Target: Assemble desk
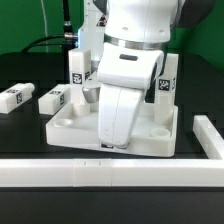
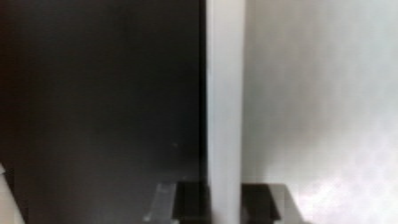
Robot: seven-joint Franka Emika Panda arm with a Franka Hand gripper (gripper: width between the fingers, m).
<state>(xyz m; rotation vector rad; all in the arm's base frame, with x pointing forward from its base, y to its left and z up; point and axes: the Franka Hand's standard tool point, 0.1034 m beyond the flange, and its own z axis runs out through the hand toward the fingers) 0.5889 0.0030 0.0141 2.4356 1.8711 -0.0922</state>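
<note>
The white tray-like tabletop (image 1: 70, 128) lies on the black table, mostly under my arm. Two white tagged legs stand upright at its back corners, one toward the exterior view's left (image 1: 78, 68) and one toward its right (image 1: 166, 84). Two more legs (image 1: 16, 97) (image 1: 54, 99) lie loose on the table at the exterior view's left. In the wrist view the tabletop's thin raised edge (image 2: 222, 90) runs between my dark fingers (image 2: 183, 200), and my gripper (image 2: 221, 197) is shut on it. The arm's white body hides the gripper in the exterior view, so I cannot tell there which edge it holds.
A long white low wall (image 1: 90, 171) runs along the front of the table and turns back at the exterior view's right (image 1: 209, 139). Dark cables hang at the back left.
</note>
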